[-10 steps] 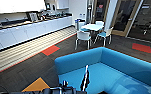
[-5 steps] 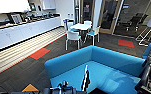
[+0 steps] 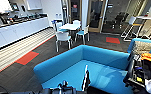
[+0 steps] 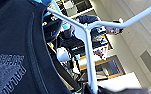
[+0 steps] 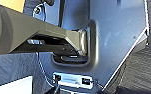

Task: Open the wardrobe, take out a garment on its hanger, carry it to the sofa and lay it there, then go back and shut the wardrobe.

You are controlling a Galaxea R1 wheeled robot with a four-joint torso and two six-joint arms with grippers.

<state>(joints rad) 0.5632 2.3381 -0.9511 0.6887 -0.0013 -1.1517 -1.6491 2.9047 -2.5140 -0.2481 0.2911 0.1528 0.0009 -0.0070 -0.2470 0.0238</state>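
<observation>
The bright blue sofa [image 3: 101, 72] lies just ahead in the head view, its low curved back facing me and its wide seat bare. Over its front edge a thin pale upright piece [image 3: 86, 75] rises from the dark robot parts at the bottom. In the left wrist view the black garment [image 4: 13, 45], with a faint grey print, hangs on the pale hanger [image 4: 87, 50]. The hanger's stem runs down into my left gripper [image 4: 92, 88], which is shut on it. The right wrist view shows the robot's own dark plate and bar.
A white table [image 3: 69, 26] with white-and-teal chairs [image 3: 63, 37] stands beyond the sofa. A long white counter [image 3: 16, 30] runs along the left wall. A person with a control rig [image 3: 146, 67] is close at the right. Dark carpet with red patches [image 3: 27, 58] lies to the left.
The whole head picture has shifted left and the sofa looms larger: the camera has turned right and come closer. The hanger stays in the left gripper.
</observation>
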